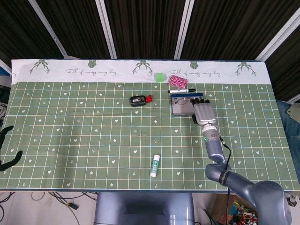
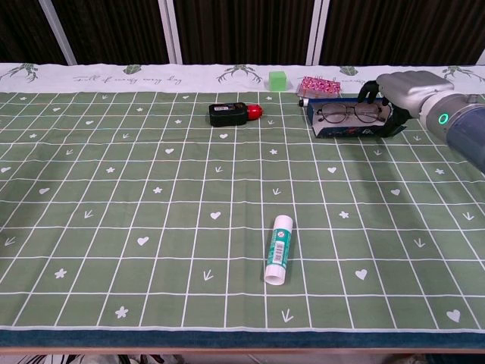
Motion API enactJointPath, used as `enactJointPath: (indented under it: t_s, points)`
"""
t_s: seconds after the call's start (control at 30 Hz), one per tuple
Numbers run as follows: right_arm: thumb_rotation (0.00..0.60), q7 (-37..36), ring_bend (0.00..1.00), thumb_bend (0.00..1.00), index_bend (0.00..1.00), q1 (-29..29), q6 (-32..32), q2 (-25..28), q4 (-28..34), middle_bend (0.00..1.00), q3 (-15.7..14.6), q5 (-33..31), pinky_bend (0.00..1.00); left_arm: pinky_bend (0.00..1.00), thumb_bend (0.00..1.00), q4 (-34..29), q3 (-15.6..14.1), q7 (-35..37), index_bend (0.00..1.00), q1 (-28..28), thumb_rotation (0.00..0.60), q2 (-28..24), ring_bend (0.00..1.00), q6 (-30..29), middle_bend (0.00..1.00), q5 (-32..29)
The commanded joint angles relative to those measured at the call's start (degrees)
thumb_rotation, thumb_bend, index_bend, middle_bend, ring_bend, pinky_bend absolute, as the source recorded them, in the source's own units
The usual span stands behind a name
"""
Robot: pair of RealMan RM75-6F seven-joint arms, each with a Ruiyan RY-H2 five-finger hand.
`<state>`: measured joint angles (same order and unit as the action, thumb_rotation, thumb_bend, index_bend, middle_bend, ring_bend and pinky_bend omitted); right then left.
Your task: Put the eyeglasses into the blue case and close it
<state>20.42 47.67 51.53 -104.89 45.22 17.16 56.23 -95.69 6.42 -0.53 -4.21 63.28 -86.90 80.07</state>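
The blue case [image 1: 182,108] [image 2: 342,131] lies right of the table's middle, near the far side, partly folded up with its grey inside still showing. The eyeglasses [image 2: 347,114] rest in it against the grey lining. My right hand [image 1: 204,114] [image 2: 400,92] grips the case's right end, fingers curled over the raised flap. Only dark fingertips of my left hand [image 1: 8,151] show at the left edge of the head view, spread apart with nothing in them.
A pink patterned pouch [image 1: 178,81] and a green cube [image 1: 160,77] sit just behind the case. A black device with a red end [image 1: 138,100] lies to its left. A glue stick [image 1: 155,165] lies nearer the front edge.
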Motion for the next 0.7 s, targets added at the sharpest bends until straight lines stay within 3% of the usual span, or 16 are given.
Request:
enactJointPath:
  t_s: [0.03, 0.33, 0.7]
  points:
    - [0.6, -1.2, 0.29, 0.47, 0.27, 1.12, 0.51, -1.34, -2.46, 0.26, 0.76, 1.05, 0.27, 0.0, 0.26, -0.03, 0.0, 0.05, 0.17, 0.02, 0.6, -0.01, 0.0, -0.02, 0.0, 0.0]
    - [0.6, -4.92, 0.29, 0.47, 0.31, 4.25, -2.98, -6.15, -12.72, 0.26, 2.23, 1.86, 0.27, 0.0, 0.26, -0.04, 0.08, 0.21, 0.17, 0.0, 0.6, -0.14, 0.0, 0.07, 0.0, -0.15]
    - [0.6, -7.17, 0.29, 0.46, 0.35, 4.15, -5.57, -7.96, -16.63, 0.26, 1.46, 3.57, 0.27, 0.0, 0.26, 0.04, 0.15, 0.31, 0.17, -0.08, 0.6, -0.17, 0.0, 0.21, 0.0, -0.26]
